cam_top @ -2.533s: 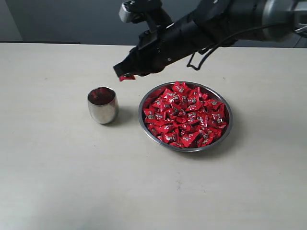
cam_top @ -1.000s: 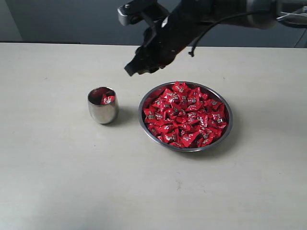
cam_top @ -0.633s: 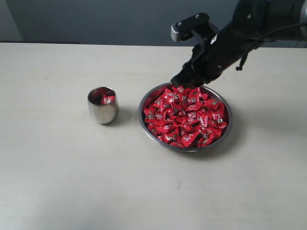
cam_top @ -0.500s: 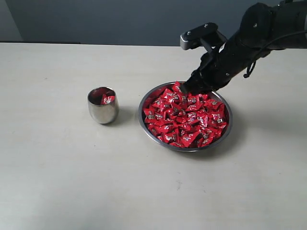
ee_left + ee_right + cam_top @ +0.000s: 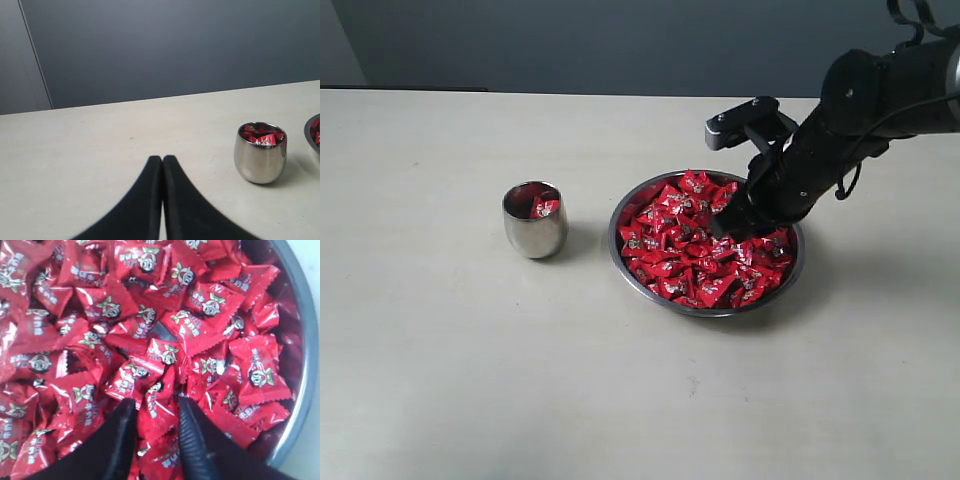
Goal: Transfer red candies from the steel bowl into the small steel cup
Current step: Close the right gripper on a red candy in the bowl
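The steel bowl holds a heap of red candies, right of the small steel cup, which has red candies inside. My right gripper is down in the bowl's far right part. In the right wrist view it stands open, fingertips pushed into the pile, one red candy lying between the jaws without being pinched. The bowl's rim shows at the side. My left gripper is shut and empty, well up over the table, with the cup off to one side.
A pale table carries only the cup and the bowl. A dark wall runs behind its far edge. The bowl's edge just enters the left wrist view.
The right gripper dropped a candy into the cup, then swung right from above the cup and came down into the bowl's candies. The left gripper's earlier state is not shown.
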You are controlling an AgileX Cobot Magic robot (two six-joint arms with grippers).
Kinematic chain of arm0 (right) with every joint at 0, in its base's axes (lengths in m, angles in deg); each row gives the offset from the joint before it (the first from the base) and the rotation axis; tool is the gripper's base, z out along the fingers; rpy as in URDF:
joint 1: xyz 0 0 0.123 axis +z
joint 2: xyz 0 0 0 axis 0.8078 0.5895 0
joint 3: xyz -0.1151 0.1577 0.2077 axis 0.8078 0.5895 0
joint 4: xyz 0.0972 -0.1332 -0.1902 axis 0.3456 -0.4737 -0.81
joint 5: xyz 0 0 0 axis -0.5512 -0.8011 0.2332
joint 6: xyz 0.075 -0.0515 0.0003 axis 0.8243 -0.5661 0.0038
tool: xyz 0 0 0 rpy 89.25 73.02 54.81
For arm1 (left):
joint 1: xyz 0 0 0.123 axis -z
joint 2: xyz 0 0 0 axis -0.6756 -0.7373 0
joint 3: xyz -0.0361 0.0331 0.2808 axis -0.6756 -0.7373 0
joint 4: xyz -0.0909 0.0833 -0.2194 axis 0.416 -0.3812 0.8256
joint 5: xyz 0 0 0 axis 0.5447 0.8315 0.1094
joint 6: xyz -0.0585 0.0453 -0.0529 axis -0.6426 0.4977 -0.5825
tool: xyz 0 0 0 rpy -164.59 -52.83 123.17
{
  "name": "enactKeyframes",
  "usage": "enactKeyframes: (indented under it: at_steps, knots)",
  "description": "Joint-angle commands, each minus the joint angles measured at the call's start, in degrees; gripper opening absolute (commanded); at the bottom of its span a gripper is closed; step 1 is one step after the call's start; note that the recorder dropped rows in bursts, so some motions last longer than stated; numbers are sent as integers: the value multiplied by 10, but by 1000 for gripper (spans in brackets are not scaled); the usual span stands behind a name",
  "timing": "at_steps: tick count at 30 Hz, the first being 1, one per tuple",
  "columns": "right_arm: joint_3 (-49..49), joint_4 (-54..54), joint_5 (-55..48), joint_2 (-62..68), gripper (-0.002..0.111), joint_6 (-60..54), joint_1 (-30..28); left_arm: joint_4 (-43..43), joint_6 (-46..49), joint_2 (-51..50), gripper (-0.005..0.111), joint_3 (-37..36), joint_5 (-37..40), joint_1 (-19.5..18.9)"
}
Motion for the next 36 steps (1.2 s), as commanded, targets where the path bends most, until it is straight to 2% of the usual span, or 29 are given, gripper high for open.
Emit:
enactKeyframes:
  at_steps: [1, 17, 19, 22, 36]
  knots:
    - [4, -12, 8, 25, 30, 9, -3, -1, -1, 3, 0, -2, -4, 2]
    - [4, 17, 6, 36, 29, 3, -3, -1, -1, 3, 0, -2, -3, 2]
    - [4, 17, 6, 36, 23, 3, -3, -1, -1, 3, 0, -2, -3, 2]
    - [4, 17, 10, 36, 1, 3, -3, -1, -1, 3, 0, -2, -3, 2]
    - [2, 14, 45, -9, -1, 5, -3, -1, -1, 3, 0, -2, -3, 2]
